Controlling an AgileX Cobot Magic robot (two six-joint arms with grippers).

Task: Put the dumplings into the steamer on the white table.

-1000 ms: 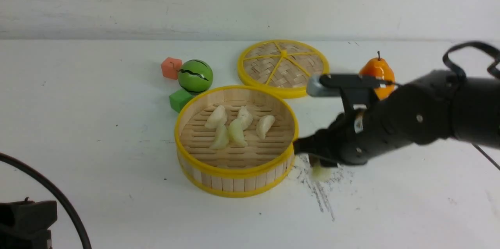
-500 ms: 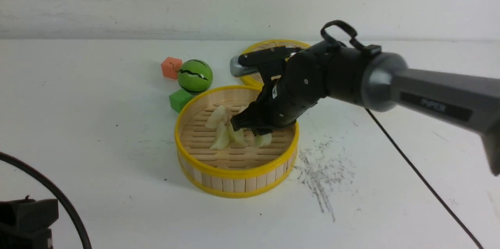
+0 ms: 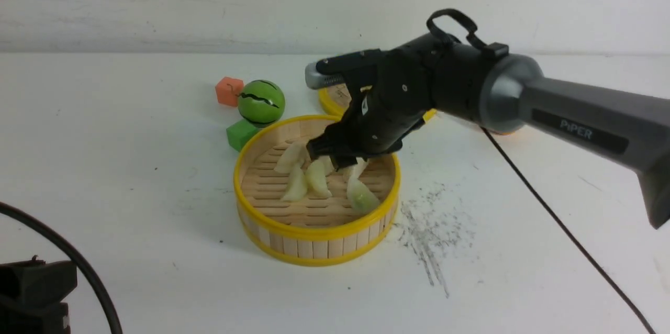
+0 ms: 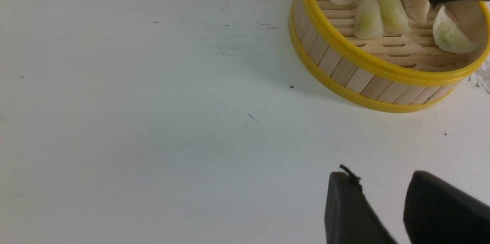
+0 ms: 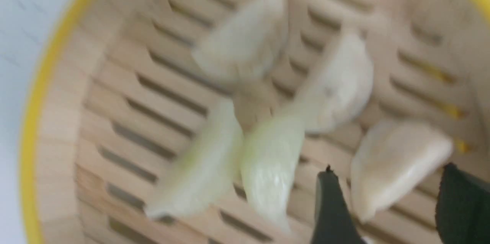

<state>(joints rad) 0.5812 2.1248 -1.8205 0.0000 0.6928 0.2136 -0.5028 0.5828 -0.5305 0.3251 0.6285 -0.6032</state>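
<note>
Where they hang over the steamer (image 3: 314, 247), the right fingers (image 5: 331, 209) gape apart, holding nothing.

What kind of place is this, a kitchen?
Likely a robot test bench, not a kitchen: a scuffed white table, a round yellow-rimmed bamboo steamer of pale toy dumplings, and a black robot arm.

The round yellow-rimmed bamboo steamer (image 3: 314, 246) (uncovered) sits on the white desk (image 3: 131, 177), holding pale dumplings (image 3: 317, 179) clustered centrally, with one greenish dumpling (image 3: 362, 198) near its right wall.
</note>
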